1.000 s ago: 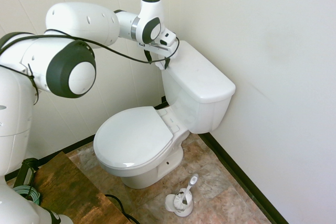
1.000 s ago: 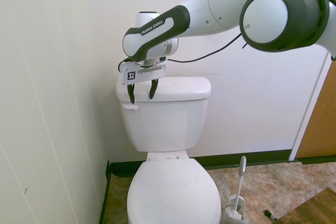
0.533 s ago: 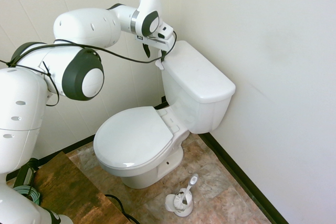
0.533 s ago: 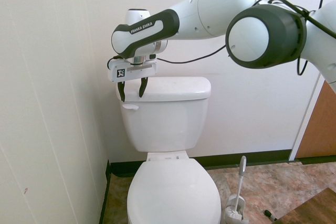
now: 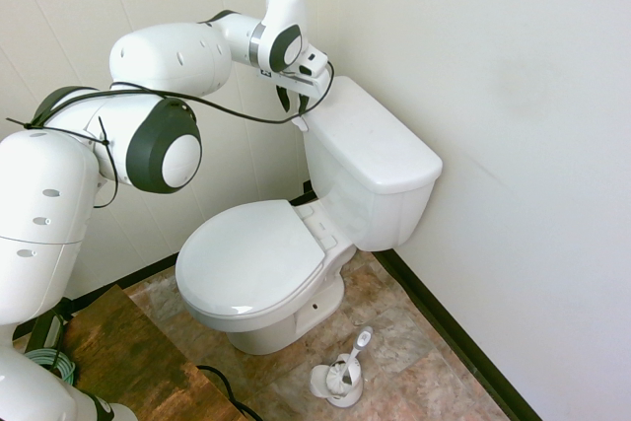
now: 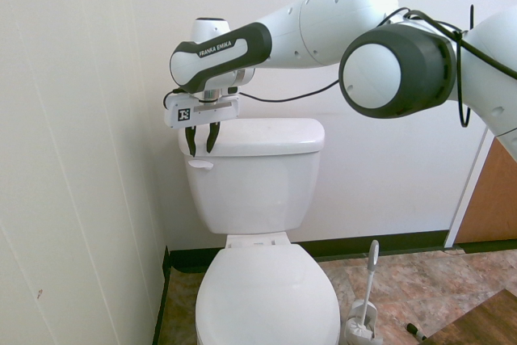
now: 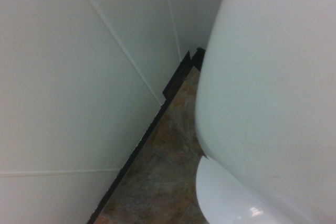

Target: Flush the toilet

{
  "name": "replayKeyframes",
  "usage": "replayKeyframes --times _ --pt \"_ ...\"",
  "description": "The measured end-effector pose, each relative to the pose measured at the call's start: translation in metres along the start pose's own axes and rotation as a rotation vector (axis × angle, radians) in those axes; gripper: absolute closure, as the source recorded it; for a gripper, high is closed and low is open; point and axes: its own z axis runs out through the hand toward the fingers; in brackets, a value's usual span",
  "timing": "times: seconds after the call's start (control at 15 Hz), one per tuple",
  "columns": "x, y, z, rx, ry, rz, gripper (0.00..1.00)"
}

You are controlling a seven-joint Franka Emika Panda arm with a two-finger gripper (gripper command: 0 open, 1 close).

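The white toilet (image 5: pixel 375 175) stands in the corner with its seat lid (image 5: pixel 251 258) down and a flat lid on the boxy tank (image 6: pixel 254 175). Its small white flush lever (image 6: pixel 200 164) sticks out at the tank's upper corner nearest the side wall, also seen as the lever (image 5: pixel 299 123). My gripper (image 6: pixel 200 149) points down just above that lever, beside the tank lid's corner. Its dark fingers stand a narrow gap apart with nothing between them. From the other side the gripper (image 5: pixel 294 107) hangs over the same corner. The wrist view shows the tank's white side (image 7: pixel 273 77).
A panelled wall (image 6: pixel 81 159) runs close along the lever side of the tank, leaving a tight gap. A white toilet brush (image 5: pixel 345 372) in its holder sits on the tiled floor by the bowl. A black baseboard (image 5: pixel 454 332) lines the wall.
The gripper shifted toward the side wall to the tank's lever corner, and its fingers have drawn closer together. The arm's elbow swung further around.
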Motion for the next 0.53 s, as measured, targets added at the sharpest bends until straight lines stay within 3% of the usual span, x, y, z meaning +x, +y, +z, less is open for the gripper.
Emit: replayKeyframes --times 0.53 --pt "0.0094 -0.0048 -0.0039 0.036 0.008 0.015 1.00"
